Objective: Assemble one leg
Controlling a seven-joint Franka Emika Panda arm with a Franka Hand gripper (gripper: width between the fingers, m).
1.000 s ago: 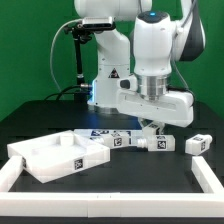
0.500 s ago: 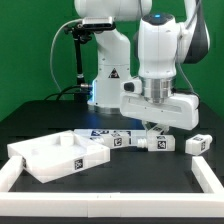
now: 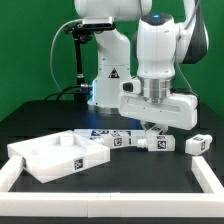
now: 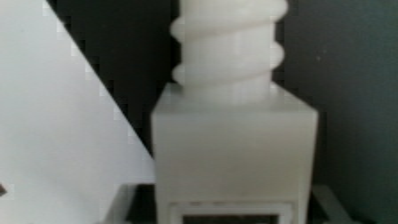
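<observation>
In the wrist view a white leg (image 4: 231, 120) fills the picture, its threaded end pointing away and its square body between my dark fingers (image 4: 143, 200). My gripper (image 4: 230, 200) is shut on the leg. In the exterior view the gripper (image 3: 150, 126) hangs low over a row of tagged white legs (image 3: 140, 142) lying on the black table. The hand mostly hides the held leg there. Another leg (image 3: 197, 143) lies apart at the exterior view's right.
The large white tabletop slab (image 3: 60, 155) lies at the exterior view's left. A white border frame (image 3: 205, 172) runs round the front of the table. The robot base (image 3: 105, 75) stands behind.
The hand has shifted slightly toward the exterior view's right and a little lower. The legs and the slab on the table have not moved.
</observation>
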